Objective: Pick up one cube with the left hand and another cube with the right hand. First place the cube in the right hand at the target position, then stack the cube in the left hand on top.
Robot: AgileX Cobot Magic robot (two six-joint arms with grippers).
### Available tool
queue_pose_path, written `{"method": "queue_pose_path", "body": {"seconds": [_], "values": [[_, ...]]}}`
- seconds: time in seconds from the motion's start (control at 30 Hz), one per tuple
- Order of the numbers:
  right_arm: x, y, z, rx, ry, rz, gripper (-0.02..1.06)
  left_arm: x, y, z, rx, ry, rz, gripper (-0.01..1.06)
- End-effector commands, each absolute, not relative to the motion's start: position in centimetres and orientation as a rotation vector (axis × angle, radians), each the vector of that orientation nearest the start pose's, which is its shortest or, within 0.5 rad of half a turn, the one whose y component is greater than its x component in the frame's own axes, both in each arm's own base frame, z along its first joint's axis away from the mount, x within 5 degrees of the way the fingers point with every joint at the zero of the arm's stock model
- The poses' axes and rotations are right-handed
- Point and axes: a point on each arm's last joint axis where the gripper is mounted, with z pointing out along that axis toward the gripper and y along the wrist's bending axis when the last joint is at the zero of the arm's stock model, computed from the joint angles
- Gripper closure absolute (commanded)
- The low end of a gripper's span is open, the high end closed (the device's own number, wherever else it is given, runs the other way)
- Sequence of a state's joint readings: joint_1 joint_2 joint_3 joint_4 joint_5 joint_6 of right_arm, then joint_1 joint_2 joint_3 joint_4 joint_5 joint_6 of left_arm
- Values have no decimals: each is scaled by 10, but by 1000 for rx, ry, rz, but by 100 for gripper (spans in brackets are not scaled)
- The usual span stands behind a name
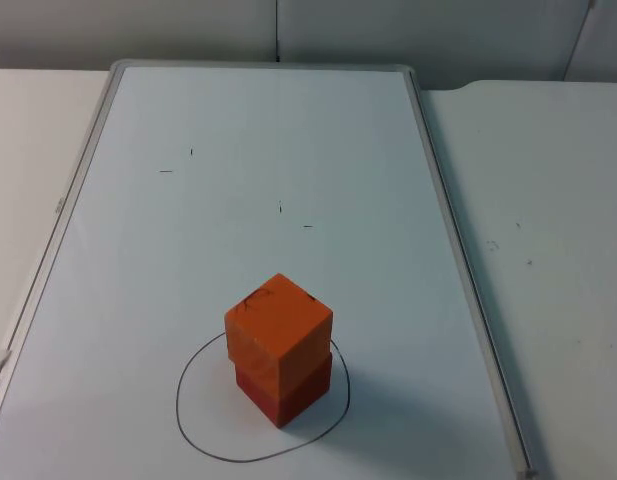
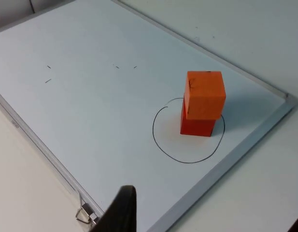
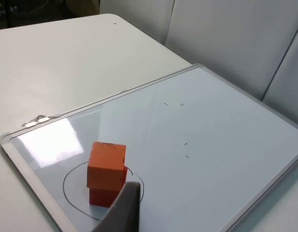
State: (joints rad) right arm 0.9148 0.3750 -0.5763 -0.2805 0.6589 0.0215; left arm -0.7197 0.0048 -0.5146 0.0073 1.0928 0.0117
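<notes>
I am seeing one dark fingertip of the left gripper (image 2: 120,210) standing over the near edge of the whiteboard (image 1: 288,130), well apart from the cubes; whether its fingers are spread or pressed together I cannot tell. That arm is waiting off the board.

Going across the top view, the whiteboard is lying on the white table (image 1: 548,200), its metal frame running along both long sides, a few short pen ticks marking the bare upper half. Toward the near end, a hand-drawn black circle (image 1: 188,420) is marking the target spot. Inside that circle the red cube (image 1: 288,393) is sitting flat on the board, and the orange cube (image 1: 278,327) is resting on top of it, turned slightly so its corners are overhanging the lower one. The orange cube is carrying a dark scribble on its upper face. Neither cube is touching a finger.

The right gripper (image 3: 123,208) is showing one dark fingertip just in front of the stack from its own camera, apart from both cubes; I cannot tell how its fingers are set either. This arm is waiting too.
</notes>
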Motion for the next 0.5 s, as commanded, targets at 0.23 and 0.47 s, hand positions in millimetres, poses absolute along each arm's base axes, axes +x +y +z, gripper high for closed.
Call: {"method": "queue_pose_path", "body": {"seconds": [0.23,0.47], "values": [[55,46,324,-922,1682,317,8,-5,5,279,736,1943,-439,3],[55,47,325,-916,1673,327,8,-6,4,279,569,1985,-336,3]]}}
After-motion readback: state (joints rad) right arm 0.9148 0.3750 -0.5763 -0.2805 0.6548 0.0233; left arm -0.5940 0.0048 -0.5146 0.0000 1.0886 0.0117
